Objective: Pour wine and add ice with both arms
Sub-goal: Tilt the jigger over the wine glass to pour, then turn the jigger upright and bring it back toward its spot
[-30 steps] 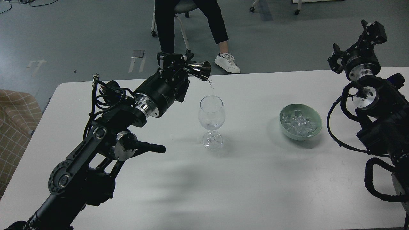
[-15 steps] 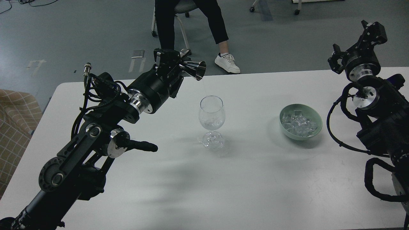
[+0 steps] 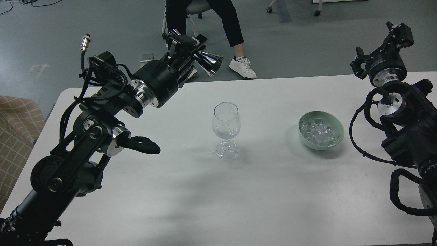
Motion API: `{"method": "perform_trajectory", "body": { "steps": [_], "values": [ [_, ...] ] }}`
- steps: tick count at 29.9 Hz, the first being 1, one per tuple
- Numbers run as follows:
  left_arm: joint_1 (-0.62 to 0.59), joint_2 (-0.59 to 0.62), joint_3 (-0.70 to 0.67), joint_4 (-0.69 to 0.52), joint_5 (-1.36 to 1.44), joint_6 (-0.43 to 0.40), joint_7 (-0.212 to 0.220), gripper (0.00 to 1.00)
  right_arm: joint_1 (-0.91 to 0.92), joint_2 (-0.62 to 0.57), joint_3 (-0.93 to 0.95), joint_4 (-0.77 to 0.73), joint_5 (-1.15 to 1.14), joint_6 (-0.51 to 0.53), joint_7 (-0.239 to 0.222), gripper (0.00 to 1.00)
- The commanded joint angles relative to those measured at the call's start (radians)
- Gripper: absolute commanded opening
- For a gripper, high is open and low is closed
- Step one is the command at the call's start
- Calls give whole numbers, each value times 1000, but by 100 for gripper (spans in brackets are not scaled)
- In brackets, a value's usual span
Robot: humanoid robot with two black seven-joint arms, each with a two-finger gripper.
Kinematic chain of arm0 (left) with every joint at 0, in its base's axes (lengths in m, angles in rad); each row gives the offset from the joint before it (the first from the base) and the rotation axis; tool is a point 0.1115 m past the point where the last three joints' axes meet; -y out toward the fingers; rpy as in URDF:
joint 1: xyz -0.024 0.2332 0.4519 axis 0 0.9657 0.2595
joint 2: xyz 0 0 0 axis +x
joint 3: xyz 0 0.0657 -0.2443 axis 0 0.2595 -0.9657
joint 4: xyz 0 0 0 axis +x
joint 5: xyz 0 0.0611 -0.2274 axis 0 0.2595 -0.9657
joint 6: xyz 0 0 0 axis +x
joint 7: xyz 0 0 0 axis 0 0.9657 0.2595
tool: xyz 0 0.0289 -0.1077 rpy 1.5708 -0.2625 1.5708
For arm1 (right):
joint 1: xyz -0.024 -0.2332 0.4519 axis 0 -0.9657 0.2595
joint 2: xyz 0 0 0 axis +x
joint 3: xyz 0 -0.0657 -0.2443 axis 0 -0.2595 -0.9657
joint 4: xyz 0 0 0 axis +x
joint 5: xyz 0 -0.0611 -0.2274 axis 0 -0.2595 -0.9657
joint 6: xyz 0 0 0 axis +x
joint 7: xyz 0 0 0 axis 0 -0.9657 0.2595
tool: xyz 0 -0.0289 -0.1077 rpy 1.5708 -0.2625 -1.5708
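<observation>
White table (image 3: 273, 205), lab floor behind — left gripper (image 3: 191, 56) clamped on tilted steel jigger (image 3: 209, 64); drips may miss wine glass (image 3: 226, 128). Right gripper (image 3: 397, 34) fingers indistinct, far from ice (image 3: 320, 131) in green bowl (image 3: 336, 141).

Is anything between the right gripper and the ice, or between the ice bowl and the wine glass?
Nothing visible. The right gripper hangs above the table's far right edge, with only bare table toward the ice in the green bowl. Between bowl and wine glass the table is bare too.
</observation>
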Motion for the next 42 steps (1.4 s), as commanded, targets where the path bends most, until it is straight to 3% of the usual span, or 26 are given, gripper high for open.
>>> {"method": "perform_trajectory", "body": {
  "steps": [1, 5, 10, 12, 20, 25, 30, 34, 35, 37, 42],
  "values": [
    [-19, 20, 2, -18, 45, -2, 17, 7, 1, 1, 0, 1, 0, 0, 0, 100],
    [-27, 19, -3, -30, 76, -4, 57, 7, 1, 1, 0, 0, -1, 0, 0, 100],
    [-9, 2, -23, -33, 55, -1, 57, 7, 1, 1, -2, 2, 0, 0, -2, 100],
    [23, -4, -46, -43, 3, 4, 44, 7, 1, 1, -2, 0, -1, 0, -2, 100],
    [313, -59, -384, -55, -382, -7, -34, 7, -12, -21, -3, 1, -1, 3, -2, 100],
    [363, -102, -510, -37, -672, -12, -45, 7, -31, -25, -3, 0, -3, 3, -3, 100],
    [370, -130, -601, 78, -841, -13, -57, 7, -38, -24, -5, 0, -6, 0, -2, 100],
    [358, -156, -720, 297, -967, -22, -69, 7, -45, -24, -28, 2, -4, 0, -2, 100],
    [358, -156, -721, 298, -967, -22, -69, 7, -45, -24, -28, 2, -4, 0, -2, 100],
    [332, -156, -745, 463, -1016, -37, -74, 7, -51, -30, -35, 2, -4, -3, -2, 100],
    [288, -151, -751, 598, -1117, -53, -78, 7, -87, -41, -35, 31, -4, -9, -2, 100]
  ]
}}
